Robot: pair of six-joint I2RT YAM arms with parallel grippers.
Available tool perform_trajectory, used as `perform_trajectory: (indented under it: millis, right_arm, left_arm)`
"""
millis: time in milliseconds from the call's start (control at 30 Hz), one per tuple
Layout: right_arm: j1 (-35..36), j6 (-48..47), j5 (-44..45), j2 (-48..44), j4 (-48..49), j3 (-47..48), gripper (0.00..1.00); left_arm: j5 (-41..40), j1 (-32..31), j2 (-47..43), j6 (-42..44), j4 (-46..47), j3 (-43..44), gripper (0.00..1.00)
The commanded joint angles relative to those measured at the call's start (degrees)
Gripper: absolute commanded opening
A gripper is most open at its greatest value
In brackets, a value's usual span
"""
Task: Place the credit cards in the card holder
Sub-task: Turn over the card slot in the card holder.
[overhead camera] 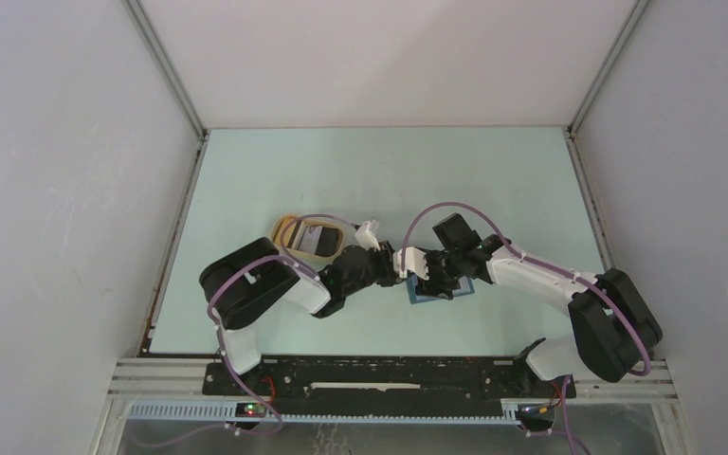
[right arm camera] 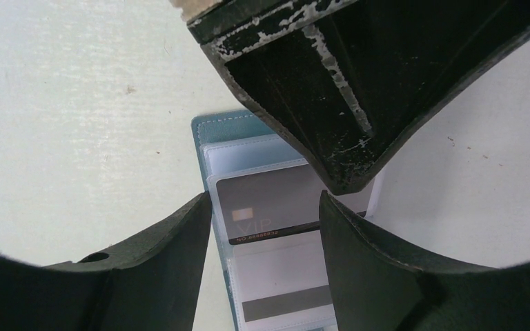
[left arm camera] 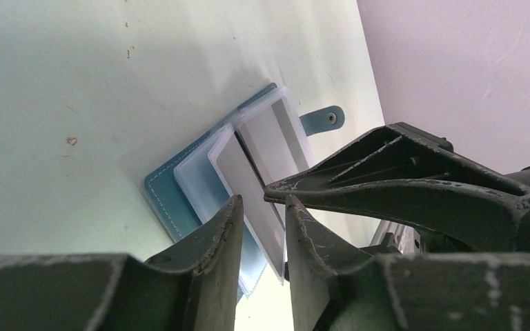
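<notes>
**Card-to-sleeve alignment: left arm is sitting on the card's free end**

The teal fold-over card holder (overhead camera: 418, 296) is lying open on the pale green bench (overhead camera: 389, 171), close to the near edge and slightly right of centre, with its clear sleeves facing up. A grey plastic credit card (right arm camera: 269, 203) is lying flat on one sleeve. Its long axis is running across the holder, from the stitched outer edge toward the left arm. I cannot tell how deep it is sitting in the sleeve.

- **Left fingers** (overhead camera: 411, 270): they are resting at the card's short end on the left arm's side, with only a narrow gap between them. I cannot tell whether they are pinching the card or only touching it.
- **Right fingers** (overhead camera: 436, 280): they are standing apart over the card from the opposite side. One is sitting beside the short end at the stitched edge and the other is over the card's face. They are not grasping anything I can see, and I'm guessing they are pinning the sleeve.

My judgement is that the next move is a push along the long axis, and the left arm is better placed for it. The main risk is the card skewing and catching the sleeve lip.

A striped second card (right arm camera: 286, 293) is already sitting in the neighbouring sleeve.
</notes>
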Motion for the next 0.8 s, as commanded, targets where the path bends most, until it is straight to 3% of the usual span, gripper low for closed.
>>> perform_trajectory:
  millis: [0, 767]
  right_arm:
    - [-0.4, 0.2, -0.7, -1.8, 0.2, 0.2, 0.67]
    - [-0.5, 0.2, -0.8, -1.9, 0.2, 0.3, 0.67]
  left_arm:
    - [0.5, 0.3, 0.8, -0.4, 0.8, 2.6, 0.34]
    - [-1.3, -0.3, -0.3, 0.7, -2.5, 2.6, 0.37]
